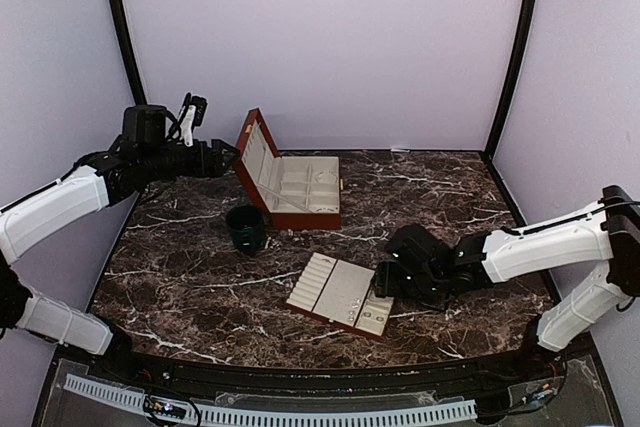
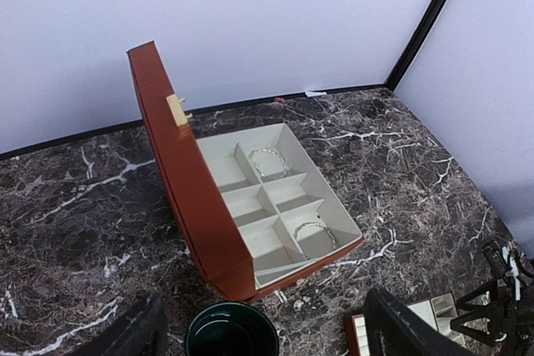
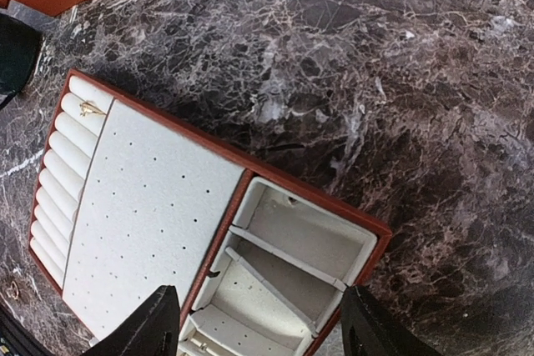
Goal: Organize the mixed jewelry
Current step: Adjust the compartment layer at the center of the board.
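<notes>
The jewelry shows as thin silver loops in two compartments of the open red-brown box: one at the back, one at the front. A small gold piece sits on the rolls of the flat cream tray, and a tiny stud lies in its near compartment. My left gripper is open and empty, hovering above the dark green cup beside the box. My right gripper is open and empty, low over the tray's compartment end.
From above, the box stands at the back centre with its lid up, the cup in front of it on the left, and the tray at the front centre. A small ring lies on the marble beside the tray.
</notes>
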{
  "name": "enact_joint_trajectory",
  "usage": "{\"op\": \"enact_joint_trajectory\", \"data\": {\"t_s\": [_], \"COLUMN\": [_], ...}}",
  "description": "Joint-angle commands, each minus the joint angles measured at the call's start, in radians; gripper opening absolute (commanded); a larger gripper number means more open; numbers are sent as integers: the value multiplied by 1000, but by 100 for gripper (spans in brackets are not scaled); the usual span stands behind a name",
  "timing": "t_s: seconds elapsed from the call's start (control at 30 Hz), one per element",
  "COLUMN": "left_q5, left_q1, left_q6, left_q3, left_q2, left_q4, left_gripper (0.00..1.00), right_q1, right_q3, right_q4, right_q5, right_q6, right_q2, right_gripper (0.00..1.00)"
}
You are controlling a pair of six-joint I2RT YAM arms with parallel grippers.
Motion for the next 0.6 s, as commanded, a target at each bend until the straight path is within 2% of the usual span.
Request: {"op": "enact_joint_trajectory", "data": {"t_s": [0.0, 0.27, 0.57], "left_q5": [-27, -20, -39], "left_q1": [15, 21, 21], "left_q6": [-24, -30, -7], "left_q3": [-12, -17, -32], "left_q2": [-18, -14, -26], "left_q4": [-6, -2, -6], "left_gripper": [84, 84, 84], "right_q1": [-7, -15, -59], "right_q3": [5, 26, 91], "right_q4": [51, 79, 170], "right_q5": [0, 15, 28], "right_q6": [-4, -30, -151], "right_q2": [44, 86, 140], "right_gripper": [65, 63, 64]}}
